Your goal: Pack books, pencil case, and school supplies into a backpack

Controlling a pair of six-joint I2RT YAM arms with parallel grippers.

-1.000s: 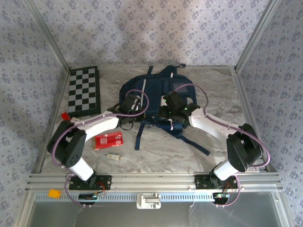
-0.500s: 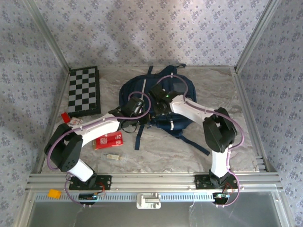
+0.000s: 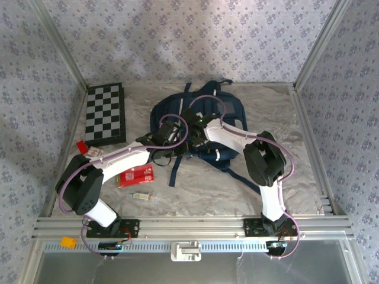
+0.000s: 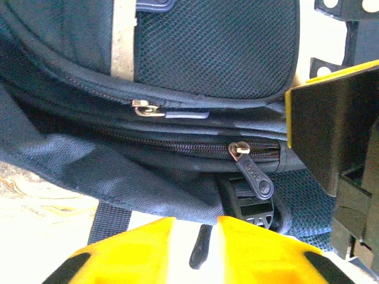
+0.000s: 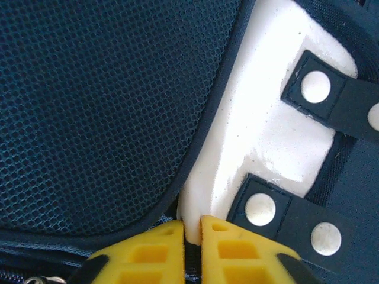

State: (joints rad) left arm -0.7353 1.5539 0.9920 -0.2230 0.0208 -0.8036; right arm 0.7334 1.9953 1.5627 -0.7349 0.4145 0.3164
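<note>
- Backpack (image 3: pixel 228 111) lies centre-back on the worktop (image 3: pixel 278 118): soft, floppy fabric, probably best taken by its zip pull (image 4: pixel 251 171).
- Right end effector (image 5: pixel 190 228) pinches its pale pocket patch (image 5: pixel 237 118).
- Left end effector (image 4: pixel 197 222) stands slightly parted near the zip.

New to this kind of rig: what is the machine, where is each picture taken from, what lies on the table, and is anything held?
Two robot arms, the left arm and right arm, are bolted at the near edge of a table. One picture looks down from above; the other two come from cameras on the wrists. On the table lie a navy backpack, a chequered board, a red pencil case and a small pale stick. The right gripper is shut on the edge of the backpack's pale patch. The left gripper, slightly open, hovers by its zip, holding nothing.
</note>
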